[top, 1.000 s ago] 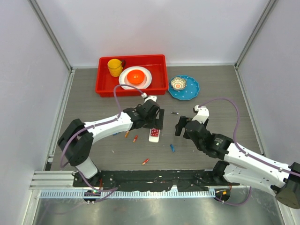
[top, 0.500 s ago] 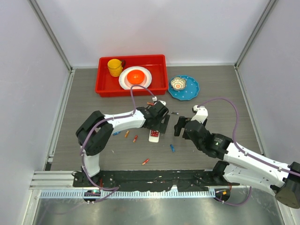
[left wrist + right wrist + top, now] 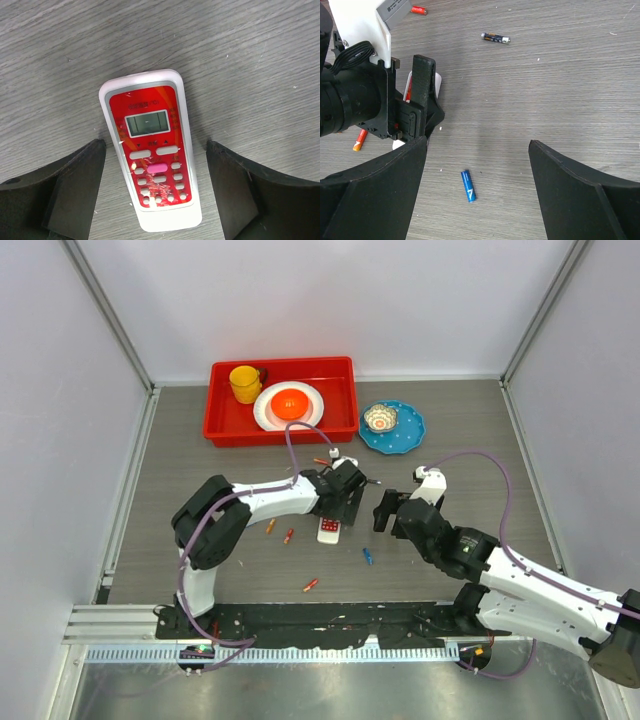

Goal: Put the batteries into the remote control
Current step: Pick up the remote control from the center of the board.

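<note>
Grey wood-grain table boxed in by pale walls. At 11 o'clock on the table, red tray holding yellow cup and white plate. At 1 o'clock, blue plate carrying small bowl.

Near the middle, remote. Lies flat, red keypad and small screen facing up.

Left gripper right at the remote's 12 o'clock end. Spread wide, gripping nothing. In the wrist view, one dark finger on each side of the remote, with bare table showing in the gaps and no contact. Impossible to tell whether the fingertips touch the table.

Right gripper at 3 o'clock of the remote, near but apart. Likewise spread wide and empty.

Batteries scattered loose on the table. Two orange ones at 9 o'clock of the remote, another orange at 7 o'clock, nearer the arm bases. Blue battery at 5 o'clock, dark battery at 1 o'clock, a red one at 12 o'clock, close to the tray. In the right wrist view, blue battery on bare table, seen between the open fingers, touching neither.
</note>
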